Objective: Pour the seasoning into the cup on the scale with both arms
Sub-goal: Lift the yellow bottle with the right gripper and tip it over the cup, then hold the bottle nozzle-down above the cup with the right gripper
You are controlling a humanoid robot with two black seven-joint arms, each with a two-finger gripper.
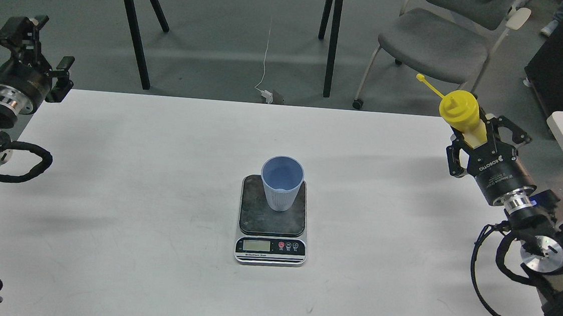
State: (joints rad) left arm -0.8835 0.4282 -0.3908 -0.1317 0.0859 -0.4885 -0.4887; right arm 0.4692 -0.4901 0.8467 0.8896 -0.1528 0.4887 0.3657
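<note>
Blue ribbed cup [282, 183], apparently empty, upright on the scale [272, 221] at mid-table [158, 193]; right gripper [479, 138] clasps the yellow seasoning bottle [461, 114] at the table's right edge; left gripper [34, 43] spread, empty.

White table [158, 193]; grey chair [433, 44] behind

Robotics lab or office test room

A plain white table [158, 193] stands on grey carpet [231, 28]; beyond its far edge are the black legs of another desk [135, 31], a grey office chair [436, 44] on castors and a white cable [267, 51] running to a plug on the floor. 2 black robot arms [519, 197] flank the tabletop, and a digital scale [270, 245] sits near its middle.
</note>
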